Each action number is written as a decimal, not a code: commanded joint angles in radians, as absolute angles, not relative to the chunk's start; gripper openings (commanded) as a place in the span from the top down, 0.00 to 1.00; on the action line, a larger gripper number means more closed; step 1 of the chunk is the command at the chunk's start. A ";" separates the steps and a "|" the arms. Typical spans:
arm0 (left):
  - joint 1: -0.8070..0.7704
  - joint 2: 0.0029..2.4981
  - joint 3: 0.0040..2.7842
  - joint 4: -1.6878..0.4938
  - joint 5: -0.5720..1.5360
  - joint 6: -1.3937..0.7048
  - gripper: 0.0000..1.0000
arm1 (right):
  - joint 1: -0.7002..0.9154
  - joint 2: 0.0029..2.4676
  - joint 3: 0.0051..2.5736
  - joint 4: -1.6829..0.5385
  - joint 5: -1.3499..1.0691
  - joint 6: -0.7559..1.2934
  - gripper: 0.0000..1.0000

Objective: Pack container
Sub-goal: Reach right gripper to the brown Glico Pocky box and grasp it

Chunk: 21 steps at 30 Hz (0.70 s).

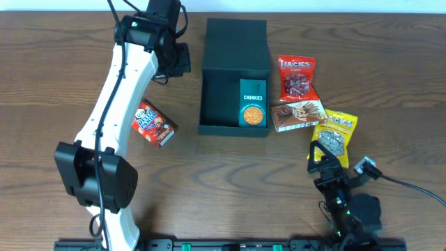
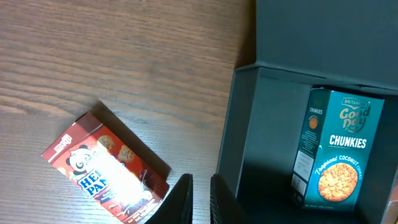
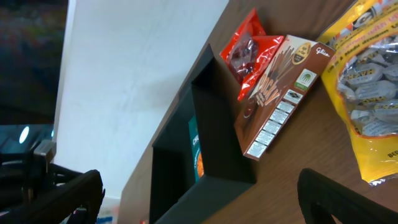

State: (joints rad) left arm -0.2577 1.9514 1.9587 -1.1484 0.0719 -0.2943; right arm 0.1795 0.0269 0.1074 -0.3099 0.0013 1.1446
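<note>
The dark teal container [image 1: 220, 97] stands open mid-table, its lid [image 1: 237, 42] flapped back. A teal Chunkies carton [image 1: 253, 103] lies inside at the right. My left gripper [image 1: 180, 61] hovers left of the container, shut and empty; in the left wrist view its fingers [image 2: 199, 199] sit between a red Hello Panda box [image 2: 102, 168] and the container's wall [image 2: 249, 124]. My right gripper [image 1: 324, 157] is open and empty near the front right, below a yellow snack bag [image 1: 334, 132]. In the right wrist view its fingers [image 3: 205, 199] span the container's corner [image 3: 214, 193].
The Hello Panda box [image 1: 155, 123] lies left of the container. A red Hacks bag [image 1: 297, 78] and a brown biscuit-stick box [image 1: 298, 115] lie to the container's right, with the yellow bag in front of them. All three show in the right wrist view.
</note>
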 commanded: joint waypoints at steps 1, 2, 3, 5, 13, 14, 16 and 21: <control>-0.254 1.954 1.966 -1.151 0.076 -0.284 0.86 | 0.171 0.047 0.094 -0.308 0.041 1.183 0.01; -0.254 1.954 1.966 -1.150 0.076 -0.284 0.85 | 0.171 0.064 0.094 -0.307 0.038 1.189 0.01; -0.254 1.954 1.966 -1.148 0.076 -0.284 0.85 | 0.171 0.090 0.093 -0.304 0.028 1.211 0.01; -0.254 1.954 1.966 -1.143 0.076 -0.284 0.85 | 0.171 0.160 0.093 -0.298 0.021 1.255 0.01; -0.254 1.954 1.966 -1.132 0.075 -0.284 0.80 | 0.171 0.536 0.093 -0.029 -0.033 1.263 0.01; -0.254 1.954 1.966 -1.132 0.075 -0.284 0.80 | 0.171 0.598 0.093 0.030 -0.052 1.263 0.01; -0.254 1.954 1.966 -1.132 0.075 -0.284 0.80 | 0.171 0.698 0.094 0.123 -0.074 1.262 0.01; -0.254 1.954 1.966 -1.132 0.075 -0.284 0.80 | 0.170 0.928 0.110 0.310 -0.121 1.262 0.01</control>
State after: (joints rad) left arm -0.2577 1.9514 1.9587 -1.1271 0.0757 -0.2905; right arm 0.1776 0.8543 0.0963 0.2756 -0.0826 1.2537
